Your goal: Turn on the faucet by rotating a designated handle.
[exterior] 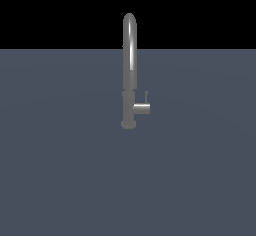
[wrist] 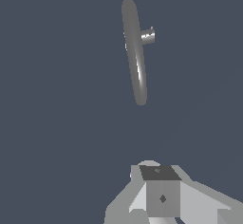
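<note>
The faucet (exterior: 129,70) is a tall slim grey metal gooseneck standing upright on the flat grey-blue surface (exterior: 60,170). Its handle (exterior: 141,109) is a short stub sticking out of the thicker base toward the exterior view's right, with a thin pin lever (exterior: 146,97) pointing up. In the wrist view I look down on the faucet (wrist: 134,52) with the handle (wrist: 147,36) beside it. Part of my gripper (wrist: 159,173) shows as a grey block, well apart from the faucet and touching nothing. How its jaws stand is not visible. The exterior view does not show the gripper.
The grey-blue surface (wrist: 57,99) spreads flat all around the faucet. Black background lies beyond its far edge (exterior: 200,48).
</note>
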